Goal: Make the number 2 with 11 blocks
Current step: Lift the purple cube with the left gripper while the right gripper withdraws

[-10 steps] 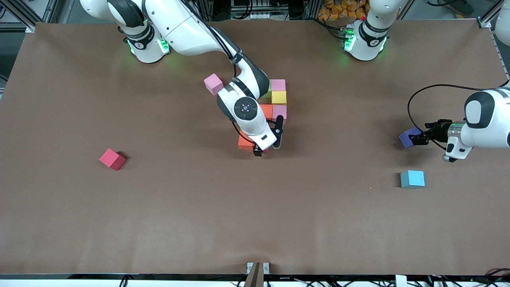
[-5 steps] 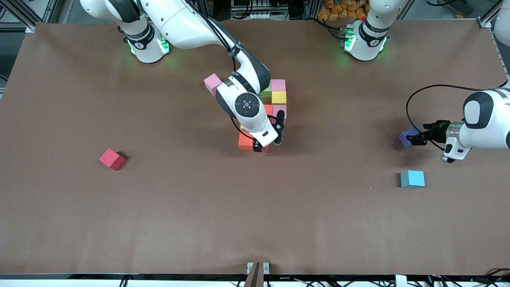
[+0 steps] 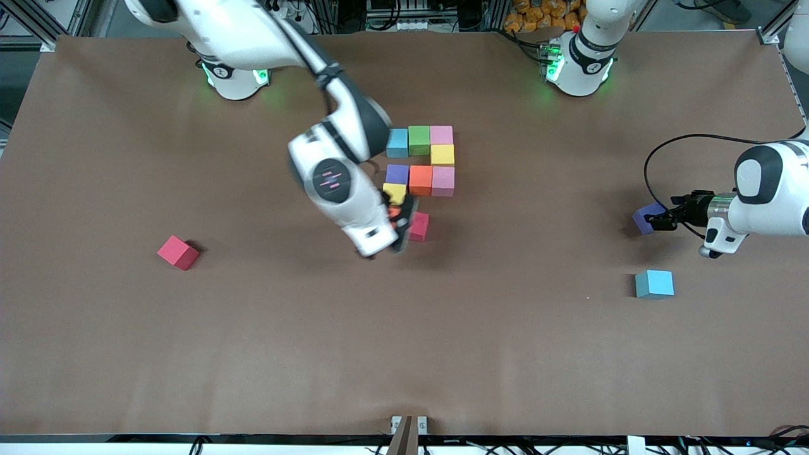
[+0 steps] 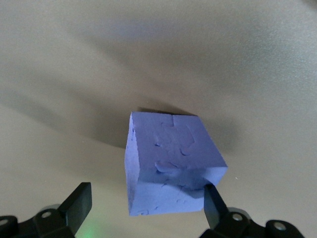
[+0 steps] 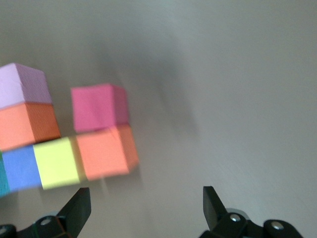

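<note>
Right gripper (image 3: 398,230) is empty with its fingers spread apart, and it hangs over the table right by the end of the digit nearest the front camera. Under and beside it are the orange cube (image 5: 106,153) and the red cube (image 3: 418,226), touching each other, so my read is that the red one is a fresh placement in the bottom row.

Going outward from there, the number 2 (image 3: 420,169) is most of the way built:
- top row of blue, green, pink
- a yellow under the pink
- middle row of purple, orange, pink
- a yellow under the purple
- then orange and red

That's ten by my count, so one corner cube looks to be missing next to the red, toward the left arm's end.

Left gripper (image 4: 143,208) is hovering over the table at its own end, fingers wide above the purple cube (image 4: 171,161) but not squeezing it as far as I can tell. The next move is probably to close on it, lift and carry it to that gap.

Spare blue cube (image 3: 654,284) sits near it, closer to the camera. A loose red block (image 3: 177,252) lies well apart toward the right arm's end.
</note>
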You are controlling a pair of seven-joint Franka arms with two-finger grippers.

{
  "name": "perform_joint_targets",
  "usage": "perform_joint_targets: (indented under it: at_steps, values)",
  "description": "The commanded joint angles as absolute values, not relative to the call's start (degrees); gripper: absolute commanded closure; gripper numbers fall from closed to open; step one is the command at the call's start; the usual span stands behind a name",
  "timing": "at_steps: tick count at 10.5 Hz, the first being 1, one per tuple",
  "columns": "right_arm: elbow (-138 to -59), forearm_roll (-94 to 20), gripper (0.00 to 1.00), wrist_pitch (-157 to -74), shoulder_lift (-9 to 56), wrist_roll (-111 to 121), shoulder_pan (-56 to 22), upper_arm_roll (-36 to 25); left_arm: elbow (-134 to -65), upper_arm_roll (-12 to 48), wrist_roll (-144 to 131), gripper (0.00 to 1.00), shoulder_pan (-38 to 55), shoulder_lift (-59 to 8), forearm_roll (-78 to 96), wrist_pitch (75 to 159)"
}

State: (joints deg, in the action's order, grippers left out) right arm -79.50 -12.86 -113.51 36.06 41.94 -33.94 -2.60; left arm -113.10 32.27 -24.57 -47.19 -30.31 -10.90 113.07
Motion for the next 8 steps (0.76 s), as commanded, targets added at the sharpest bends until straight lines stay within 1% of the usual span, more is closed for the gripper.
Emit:
perform_joint_targets:
  at_steps: [1,3,6,8]
  values:
    - [-80.86,-9.6,0.0,-108.56,32.27,40.43,-27.01,-2.8,-113.29,33.13,-23.55,0.0,-47.46,-31.02,-8.18,113.9]
    - [-80.77,-6.25,0.0,-105.48,31.82,41.04,-21.91,-3.69,-113.03,33.4,-23.55,0.0,-47.29,-32.16,-8.0,114.52]
    - [-80.68,-2.48,0.0,-104.77,31.47,40.96,-13.82,-4.57,-112.94,33.93,-23.55,0.0,-47.29,-33.05,-7.91,115.93]
    - [-80.86,-2.55,0.0,-104.07,28.49,39.38,-8.46,-4.83,-112.94,33.93,-23.55,0.0,-47.29,-33.48,-8.0,116.1]
